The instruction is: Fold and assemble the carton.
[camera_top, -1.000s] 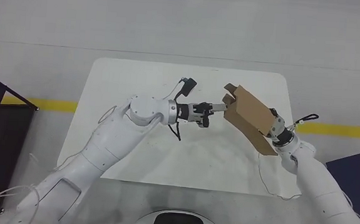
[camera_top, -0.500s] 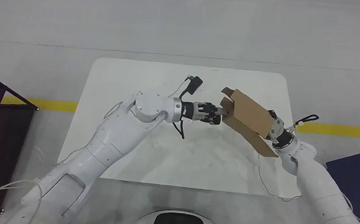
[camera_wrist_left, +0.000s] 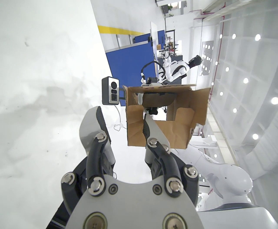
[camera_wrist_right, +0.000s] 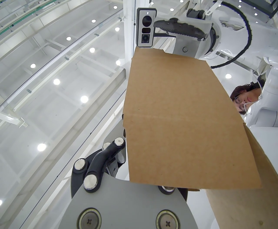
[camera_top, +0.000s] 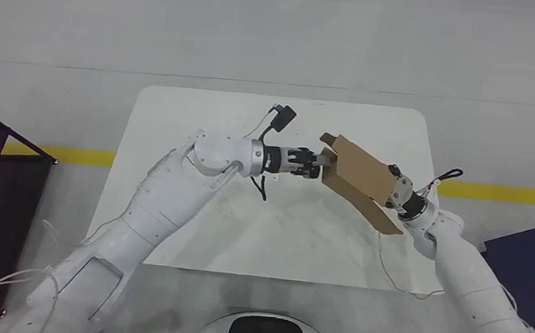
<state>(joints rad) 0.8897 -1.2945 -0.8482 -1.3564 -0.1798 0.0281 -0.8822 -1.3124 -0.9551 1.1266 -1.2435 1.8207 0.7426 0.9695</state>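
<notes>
The brown carton (camera_top: 360, 176) hangs tilted above the white surface (camera_top: 204, 143), right of centre in the top view. The right tool (camera_top: 398, 189) grips its lower right end, its fingers hidden behind cardboard. The left tool (camera_top: 321, 162) sits right at the flaps of the carton's open upper left end, fingers partly closed and clamping nothing.

The carton (camera_top: 361, 169) is plain brown cardboard. The table (camera_top: 204, 134) is white. A yellow stripe (camera_top: 72, 156) crosses the pale grey floor (camera_top: 258, 35). The left gripper (camera_wrist_left: 122, 111) is silver with black pads and links. The partition (camera_wrist_left: 128, 58) is blue.
</notes>
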